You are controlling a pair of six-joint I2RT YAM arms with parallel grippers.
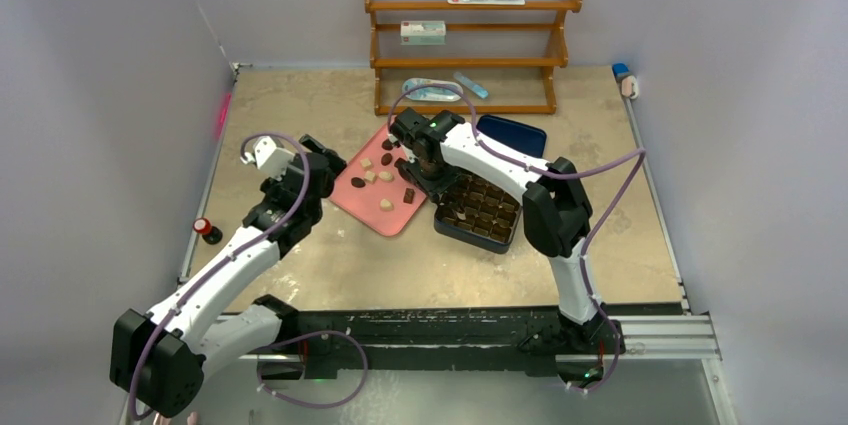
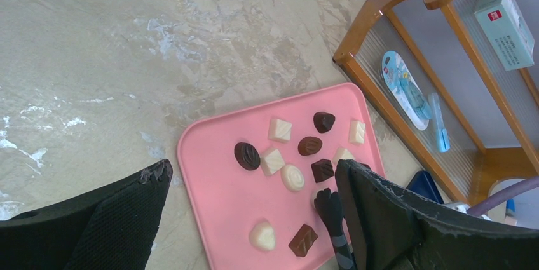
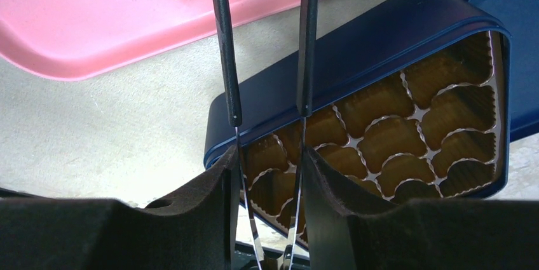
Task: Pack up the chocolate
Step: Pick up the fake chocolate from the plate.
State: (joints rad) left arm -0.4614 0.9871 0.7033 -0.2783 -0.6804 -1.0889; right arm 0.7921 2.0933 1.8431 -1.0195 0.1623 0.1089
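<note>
Several small dark and cream-white chocolates (image 1: pixel 385 176) lie on the pink tray (image 1: pixel 345 195); the left wrist view shows them closely (image 2: pixel 292 176) on the tray (image 2: pixel 216 181). The dark blue box (image 1: pixel 480 211) with gold gridded cups (image 3: pixel 407 117) stands right of the tray. My right gripper (image 1: pixel 428 170) (image 3: pixel 267 155) is shut on black tongs (image 3: pixel 222 41), over the box's near corner. The tongs reach toward the tray. My left gripper (image 1: pixel 328 160) (image 2: pixel 252 168) is open and empty above the tray's left part.
The box's blue lid (image 1: pixel 511 133) lies behind the box. A wooden rack (image 1: pixel 470 40) with small packets stands at the back. A small red-and-black bottle (image 1: pixel 208 230) sits at the table's left edge. Walls close in on both sides.
</note>
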